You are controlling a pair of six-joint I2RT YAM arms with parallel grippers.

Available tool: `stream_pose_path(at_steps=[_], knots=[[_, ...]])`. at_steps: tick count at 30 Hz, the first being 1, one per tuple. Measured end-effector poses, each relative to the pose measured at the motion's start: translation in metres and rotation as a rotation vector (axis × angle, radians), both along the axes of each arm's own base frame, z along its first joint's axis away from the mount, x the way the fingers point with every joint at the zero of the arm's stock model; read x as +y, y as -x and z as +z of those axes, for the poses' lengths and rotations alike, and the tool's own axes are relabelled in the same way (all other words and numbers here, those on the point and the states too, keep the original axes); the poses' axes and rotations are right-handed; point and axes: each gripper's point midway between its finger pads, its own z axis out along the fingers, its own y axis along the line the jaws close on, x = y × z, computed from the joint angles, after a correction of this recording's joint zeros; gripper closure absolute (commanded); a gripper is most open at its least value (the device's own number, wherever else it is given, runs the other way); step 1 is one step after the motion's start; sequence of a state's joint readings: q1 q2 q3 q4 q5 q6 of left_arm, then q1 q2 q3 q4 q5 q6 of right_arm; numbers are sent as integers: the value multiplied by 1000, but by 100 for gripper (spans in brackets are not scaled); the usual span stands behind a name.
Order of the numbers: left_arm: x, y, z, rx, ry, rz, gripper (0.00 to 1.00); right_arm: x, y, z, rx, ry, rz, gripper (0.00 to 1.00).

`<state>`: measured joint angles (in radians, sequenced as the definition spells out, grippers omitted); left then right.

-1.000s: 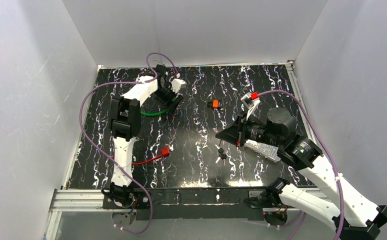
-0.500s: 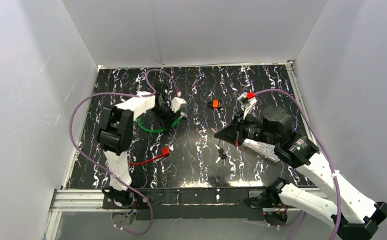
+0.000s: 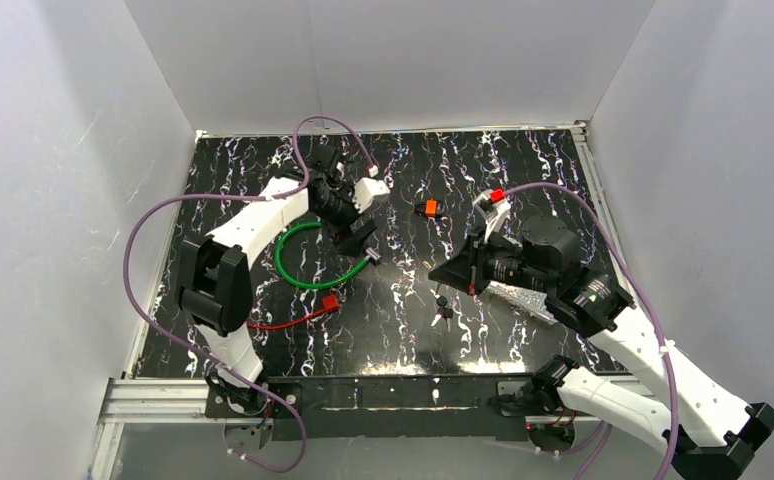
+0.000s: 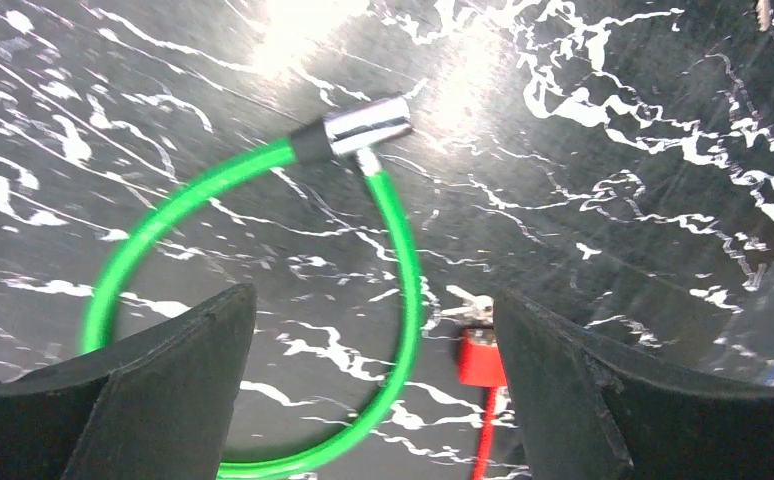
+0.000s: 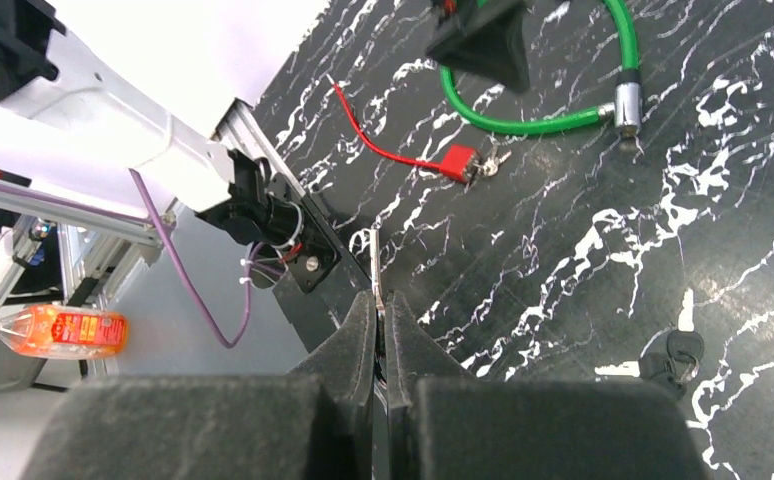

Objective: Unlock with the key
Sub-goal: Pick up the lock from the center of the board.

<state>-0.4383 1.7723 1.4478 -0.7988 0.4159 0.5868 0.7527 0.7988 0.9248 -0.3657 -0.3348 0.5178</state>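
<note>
A green cable lock (image 3: 303,262) lies in a loop left of centre, its silver cylinder (image 3: 369,260) at the right end. In the left wrist view the cable (image 4: 403,270) and cylinder (image 4: 366,122) lie below my left gripper (image 4: 373,400), which is open and empty above them. In the top view that gripper (image 3: 358,235) hovers over the loop's right side. My right gripper (image 5: 381,300) is shut on a key (image 5: 374,262) whose blade sticks out past the fingertips. It hangs above the table right of centre (image 3: 440,270), apart from the lock.
A red lock on a red cable (image 3: 330,302) lies near the green loop's front and also shows in the right wrist view (image 5: 458,162). Spare black-headed keys (image 3: 443,308) lie under my right gripper. A small orange padlock (image 3: 429,208) sits behind centre. White walls enclose the mat.
My left arm swung from the back left toward the centre, and the green cable lock came nearer with it, its loop now uncovered. My right arm barely shifted, still holding the key.
</note>
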Motion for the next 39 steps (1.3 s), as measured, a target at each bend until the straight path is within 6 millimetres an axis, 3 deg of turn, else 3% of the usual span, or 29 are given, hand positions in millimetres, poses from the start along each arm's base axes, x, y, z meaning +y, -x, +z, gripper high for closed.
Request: stream_pose_path(at_steps=[2, 5, 15, 19, 22, 25, 29, 39], knots=[[-2, -12, 9, -62, 20, -57, 14, -1, 1, -6, 6, 5, -3, 99], [-3, -20, 5, -110, 34, -170, 14, -2, 1, -11, 13, 13, -9, 99], [-12, -33, -69, -72, 54, -504, 23, -5, 0, -9, 9, 6, -26, 99], [-18, -49, -77, -109, 60, -566, 32, -7, 2, -5, 5, -8, -32, 99], [-16, -50, -80, -123, 57, -612, 36, -8, 2, -4, 8, -15, -39, 99], [-12, -51, -81, -139, 55, -661, 51, -9, 1, -4, 8, -15, -43, 99], [-9, -49, -87, -167, 60, -727, 99, -9, 0, -4, 9, -14, -47, 99], [-13, -59, -84, -279, 70, -805, 100, -8, -6, -11, 30, 4, -58, 99]])
